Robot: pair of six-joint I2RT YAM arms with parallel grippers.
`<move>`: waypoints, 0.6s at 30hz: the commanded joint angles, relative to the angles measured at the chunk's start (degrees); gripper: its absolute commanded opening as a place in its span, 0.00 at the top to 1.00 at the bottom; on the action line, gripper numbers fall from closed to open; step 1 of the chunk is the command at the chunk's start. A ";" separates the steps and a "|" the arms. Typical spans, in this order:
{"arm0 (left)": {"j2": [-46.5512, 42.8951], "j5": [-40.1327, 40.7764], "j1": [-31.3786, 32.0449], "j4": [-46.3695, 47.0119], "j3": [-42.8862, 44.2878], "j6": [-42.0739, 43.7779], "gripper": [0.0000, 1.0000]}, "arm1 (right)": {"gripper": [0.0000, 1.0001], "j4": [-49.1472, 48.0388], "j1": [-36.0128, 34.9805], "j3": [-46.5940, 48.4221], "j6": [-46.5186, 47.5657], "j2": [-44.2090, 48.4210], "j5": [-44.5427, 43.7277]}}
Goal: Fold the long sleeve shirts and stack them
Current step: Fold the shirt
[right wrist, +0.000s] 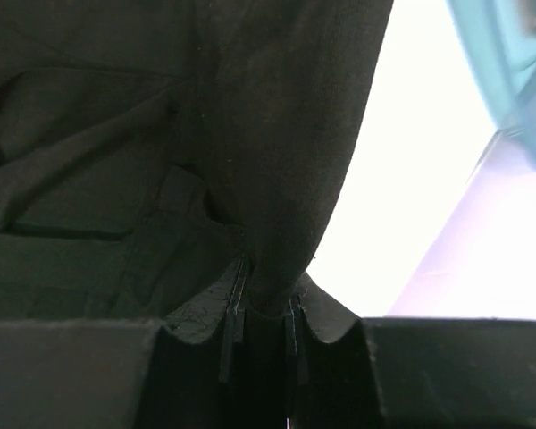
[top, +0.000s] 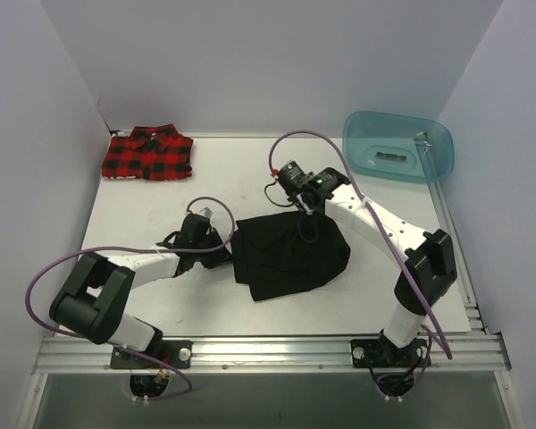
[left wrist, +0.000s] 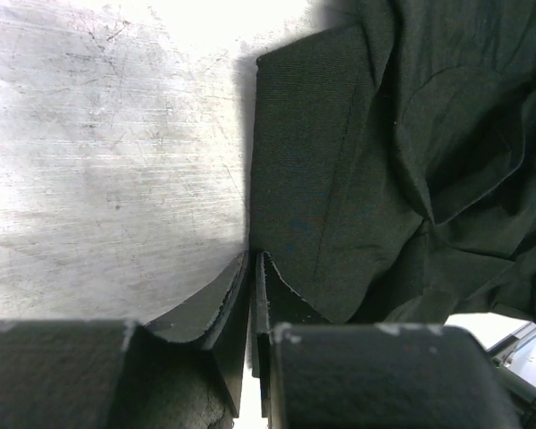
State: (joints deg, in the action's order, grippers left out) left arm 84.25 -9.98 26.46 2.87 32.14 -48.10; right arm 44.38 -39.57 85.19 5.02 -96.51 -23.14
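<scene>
While the right end effector [right wrist: 261, 304] clamps the black shirt [top: 290, 255], the left end effector [left wrist: 253, 265], nearly shut, pinches its edge.

Left gripper [left wrist: 255, 259], bottom centre, jaws pinched almost together on the edge of a crumpled plain black shirt [left wrist: 411, 161]; a scratched pale tabletop [left wrist: 107, 161] fills the left.

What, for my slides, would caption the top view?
Left pincer and right pincer grip the black shirt; plaid shirt folded far left; tub far right.
</scene>
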 commanded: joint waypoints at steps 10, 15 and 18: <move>-1.89 -1.71 0.09 5.56 -3.75 -3.93 0.84 | 1.00 9.58 -13.77 11.92 -3.25 -15.37 -16.59; -1.89 -2.33 0.09 9.60 -5.95 -6.30 0.84 | 0.99 11.16 -16.06 15.62 -7.73 -19.49 -15.89; -1.98 -2.50 0.26 9.69 -6.21 -6.92 0.84 | 0.98 12.56 -16.68 18.42 -11.94 -22.65 -15.71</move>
State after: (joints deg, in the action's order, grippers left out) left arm 82.98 -11.79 26.48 10.66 26.87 -53.84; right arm 52.36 -55.96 99.46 -1.06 -117.30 -35.86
